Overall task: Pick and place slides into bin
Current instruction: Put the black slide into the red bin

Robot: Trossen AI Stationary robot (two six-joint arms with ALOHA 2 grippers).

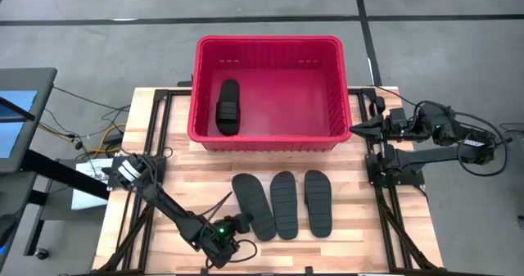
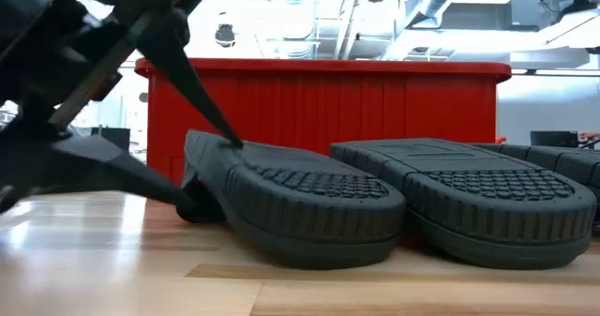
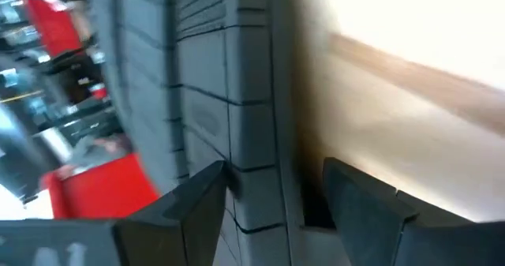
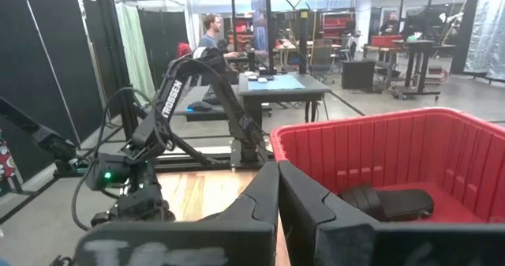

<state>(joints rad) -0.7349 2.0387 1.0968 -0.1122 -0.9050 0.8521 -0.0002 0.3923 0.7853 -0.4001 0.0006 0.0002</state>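
Note:
Three black slides lie sole up side by side on the wooden table: left [image 1: 254,204], middle [image 1: 284,204], right [image 1: 318,202]. A further slide [image 1: 228,106] lies inside the red bin [image 1: 266,40] on the table's far half. My left gripper [image 1: 243,224] is open at the left slide's [image 2: 309,199] near left edge, one finger above the ribbed sole [image 3: 237,140] and one below it. My right gripper [image 1: 354,129] hangs shut beside the bin's right wall, away from the slides. My left gripper comes at the left slide slanting down from the table's near left, its fingers astride the sole's edge. The upper fingertip [image 2: 228,142] lies at the ribbed sole; I cannot tell whether it touches. A gap shows beside the lower finger [image 3: 363,211].
Black frame rails run along the table's left [image 1: 155,145] and right [image 1: 385,194] sides. The bin's near wall [image 2: 319,100] stands close behind the slides. Bare wood lies between the slides and the near edge. A person sits at a desk far off in the room [image 4: 211,33].

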